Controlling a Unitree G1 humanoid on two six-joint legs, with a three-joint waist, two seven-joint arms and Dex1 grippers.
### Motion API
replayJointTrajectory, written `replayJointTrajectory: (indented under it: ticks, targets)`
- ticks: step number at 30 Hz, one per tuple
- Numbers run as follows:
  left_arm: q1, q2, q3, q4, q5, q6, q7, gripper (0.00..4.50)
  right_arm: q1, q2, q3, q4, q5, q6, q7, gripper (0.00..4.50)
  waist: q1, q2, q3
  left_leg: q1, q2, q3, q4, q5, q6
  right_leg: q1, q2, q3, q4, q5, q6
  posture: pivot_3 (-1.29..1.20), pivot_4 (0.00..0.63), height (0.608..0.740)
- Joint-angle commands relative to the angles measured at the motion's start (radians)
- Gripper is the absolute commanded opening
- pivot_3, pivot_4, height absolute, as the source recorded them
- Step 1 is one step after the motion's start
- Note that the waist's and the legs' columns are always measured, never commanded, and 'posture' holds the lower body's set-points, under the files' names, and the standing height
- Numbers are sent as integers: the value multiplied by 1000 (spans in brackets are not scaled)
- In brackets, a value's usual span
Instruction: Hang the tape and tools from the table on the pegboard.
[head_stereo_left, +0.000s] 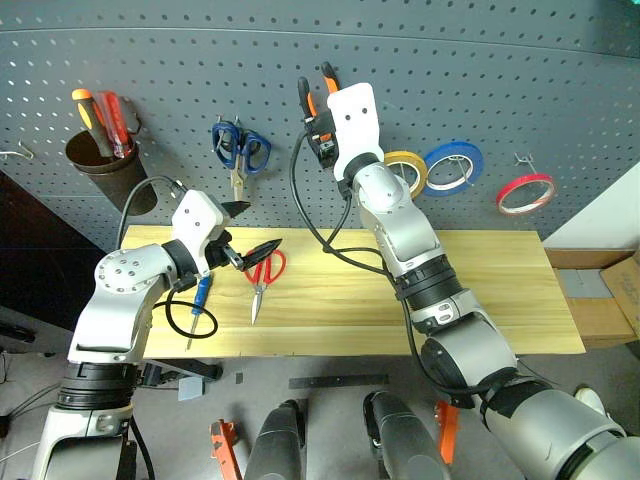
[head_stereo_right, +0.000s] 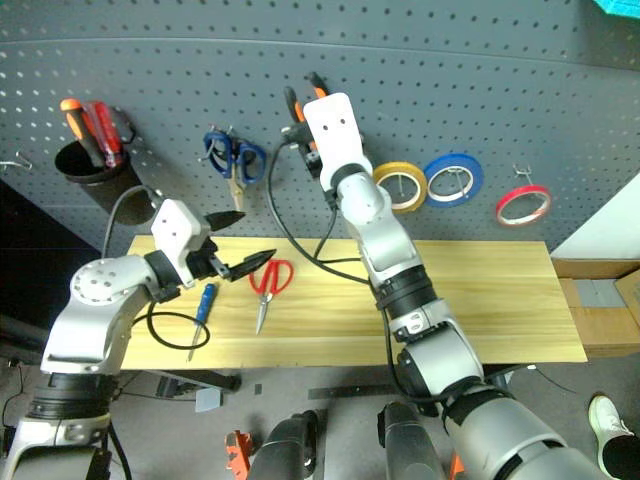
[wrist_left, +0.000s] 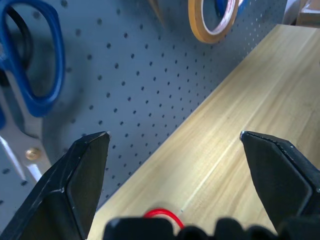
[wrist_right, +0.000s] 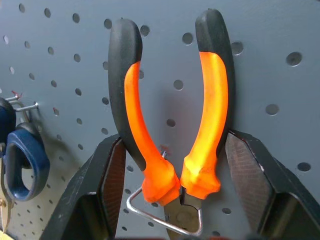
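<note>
While the right hand (wrist_right: 170, 175) brackets the pliers (wrist_right: 172, 110) at the pegboard (head_stereo_left: 500, 80) hook, fingers slackened, pulling back carelessly could unhook them; left hand (head_stereo_left: 250, 232) gapes, empty.

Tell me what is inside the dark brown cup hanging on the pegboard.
The dark brown cylindrical cup on the grey perforated pegboard holds an orange-handled screwdriver and a red-handled screwdriver, handles sticking up. Their shafts and tips are hidden inside the cup.

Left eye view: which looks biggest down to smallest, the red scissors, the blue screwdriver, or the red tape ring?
1. Red scissors.
2. Blue screwdriver and red tape ring look about alike, and the gripper partly hides the screwdriver, so I won't rank them.
</note>
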Motion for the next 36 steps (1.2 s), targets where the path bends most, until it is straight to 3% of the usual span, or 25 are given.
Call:
replayJointTrajectory:
  ticks: [1, 3, 13, 19, 27, 36]
  targets:
    - [-13, -1, 4, -11, 4, -27, -2, 4500, 15, -9, 1, -44, -8, 47, 8, 3811, 0, 0, 0, 0, 0, 0, 0, 0, 0, 0, 0, 0, 0, 0, 0, -19, 188, 740]
    - [-9, -3, 0, -9, 9, -24, 4, 4500, 35, -13, 12, -62, -12, 83, 21, 4473, -1, 0, 0, 0, 0, 0, 0, 0, 0, 0, 0, 0, 0, 0, 0, -20, 188, 740]
    - [80, -26, -48, -32, 82, 90, 96, 4500, 237, -59, 109, -376, 49, 416, 237, 4473, -4, 0, 0, 0, 0, 0, 0, 0, 0, 0, 0, 0, 0, 0, 0, -28, 201, 740]
    - [143, -81, -88, -26, 140, 372, 251, 4500, 342, -113, 179, -613, 144, 641, 389, 4473, -3, 0, 0, 0, 1, -1, 1, 0, 0, 1, 1, 0, 1, 0, 0, -33, 213, 740]
    - [51, -211, -97, 179, 216, 588, 463, 4500, 371, -114, 192, -688, 183, 739, 395, 4473, -1, 0, 0, 1, 0, -5, 4, 0, 0, 3, 1, -3, 2, 0, 0, -41, 222, 740]
    - [-100, -286, -124, 441, 254, 525, 530, 4500, 367, -119, 209, -723, 206, 767, 400, 4473, 1, 0, -2, 1, -1, -9, 3, 0, 0, 3, 0, -3, 2, 0, 0, -59, 225, 740]
